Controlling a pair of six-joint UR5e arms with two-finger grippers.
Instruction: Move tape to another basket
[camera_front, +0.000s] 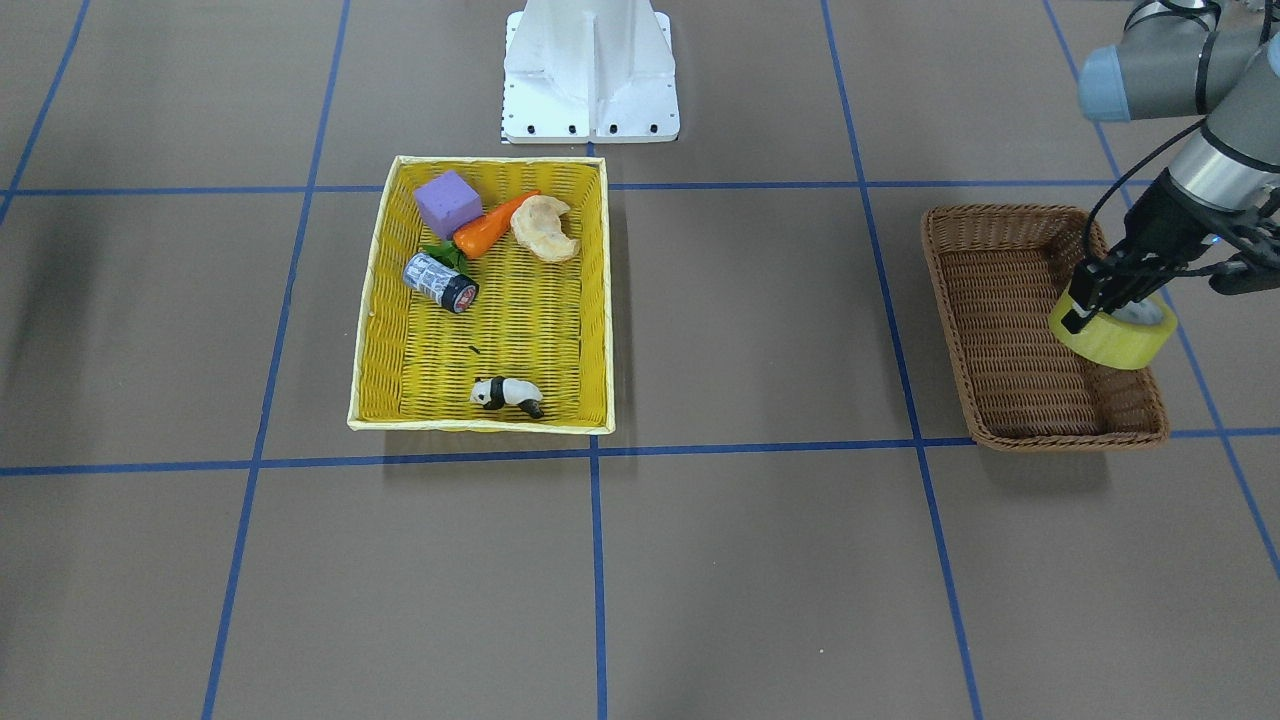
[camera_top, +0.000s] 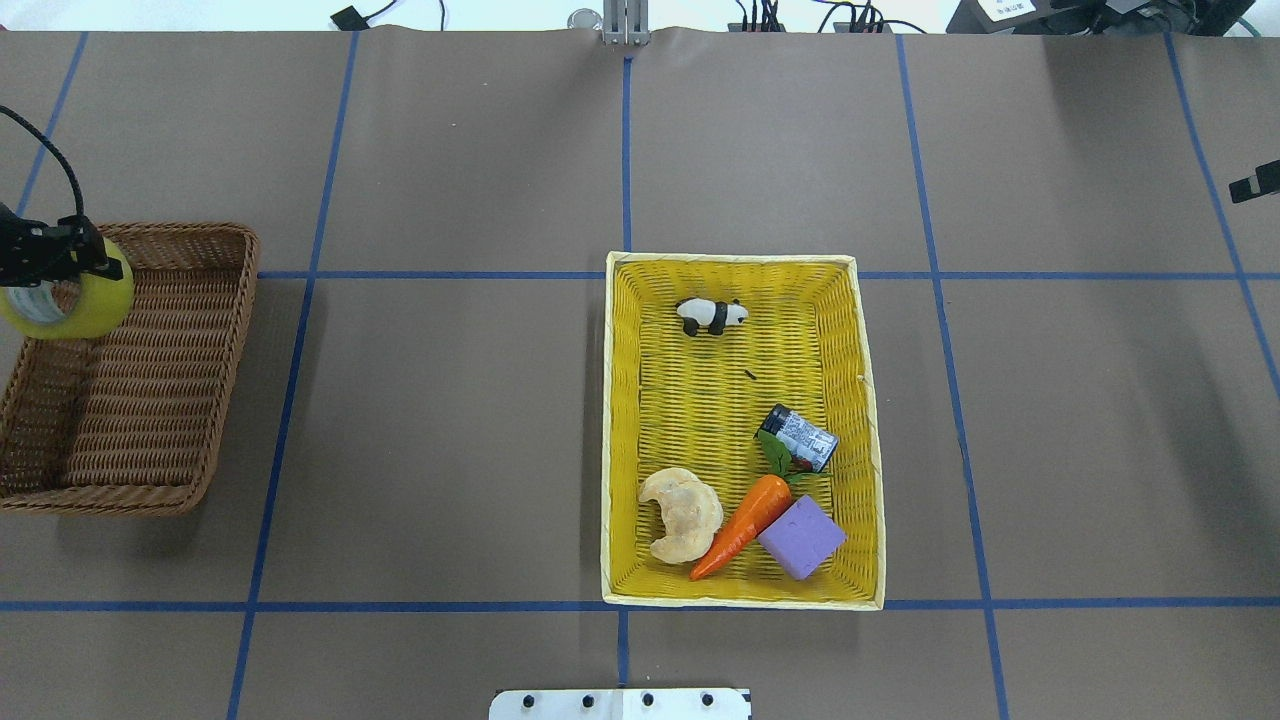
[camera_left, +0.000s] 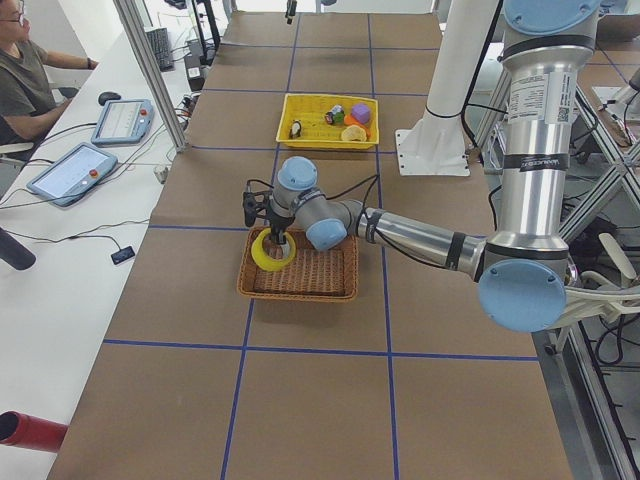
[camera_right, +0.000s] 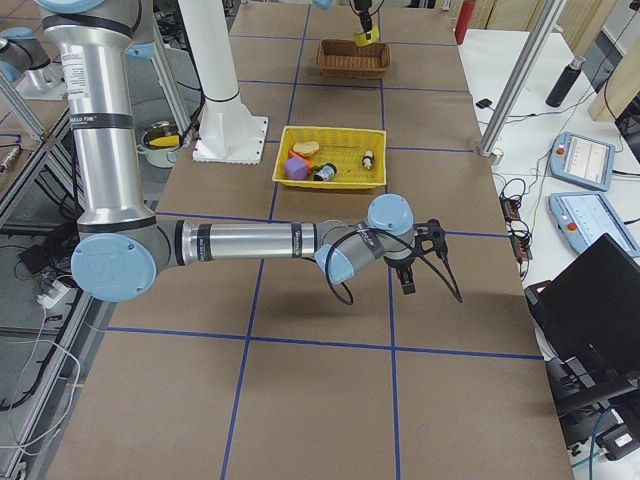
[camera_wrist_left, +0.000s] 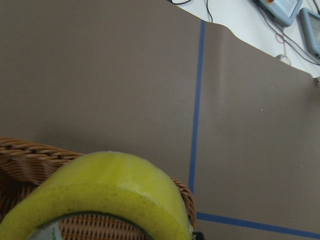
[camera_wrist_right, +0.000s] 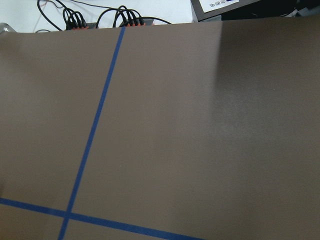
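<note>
Tape (camera_wrist_left: 110, 192), a yellowish translucent roll, fills the foreground of the left wrist view, with a brown wicker rim and bare table behind it. The left gripper (camera_front: 1090, 305) has its fingers clamped across the wall of the roll and holds it over the outer, far corner of the basket (camera_front: 945, 270), the dark brown woven tray. The roll is clear of the weave.

Surface: one table (camera_front: 760, 560) covered in brown paper and divided by blue lines (camera_front: 597, 560) into a grid. The white pedestal (camera_front: 590, 70) stands at its robot edge.

Room: the side views show a white bench along the table, two tablets (camera_left: 72, 172) on it, trailing cables, metal frame posts and one seated operator (camera_left: 25, 85).

Count: two baskets, well apart. The yellow basket (camera_front: 378, 300) contains five objects:
- one purple cube (camera_front: 448, 203)
- one toy carrot (camera_front: 490, 228)
- one pastry (camera_front: 545, 228)
- one black-and-white cylinder (camera_front: 440, 282)
- one panda figure (camera_front: 507, 394)

The right gripper (camera_right: 406, 283) hangs over bare paper. Its jaws are open.
</note>
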